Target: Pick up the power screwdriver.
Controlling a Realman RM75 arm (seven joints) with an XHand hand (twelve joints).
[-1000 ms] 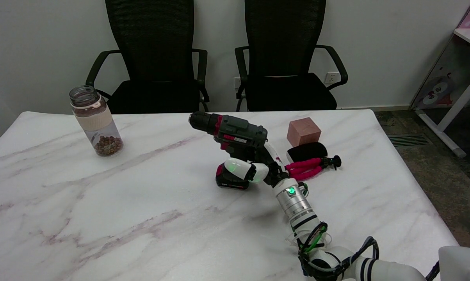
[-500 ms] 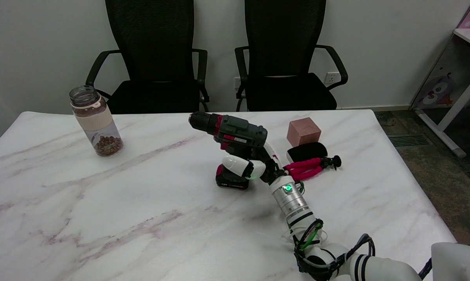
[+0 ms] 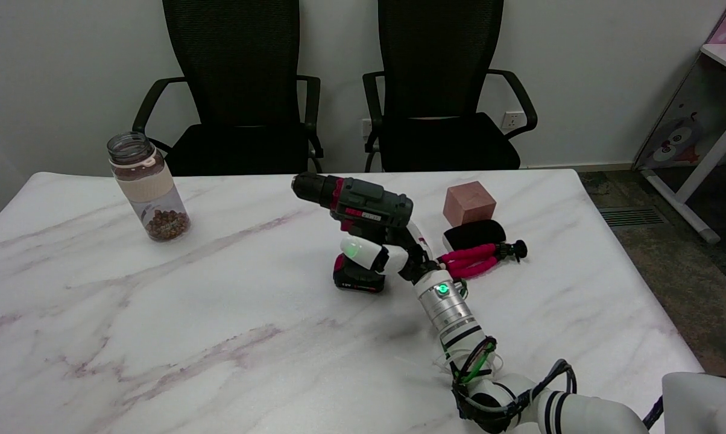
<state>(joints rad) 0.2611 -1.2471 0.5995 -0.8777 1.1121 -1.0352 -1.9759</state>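
The right hand [image 3: 387,256] wraps its fingers around the grip of the drill [image 3: 363,208], which stands upright on its battery base on the table [image 3: 218,313]. Just right of the hand lie a pink tripod [image 3: 474,260] and a block [image 3: 468,203].

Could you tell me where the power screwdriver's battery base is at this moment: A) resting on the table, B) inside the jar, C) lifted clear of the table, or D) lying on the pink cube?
A: the power screwdriver stands upright with its battery base on the table, while the robot hand wraps its handle.
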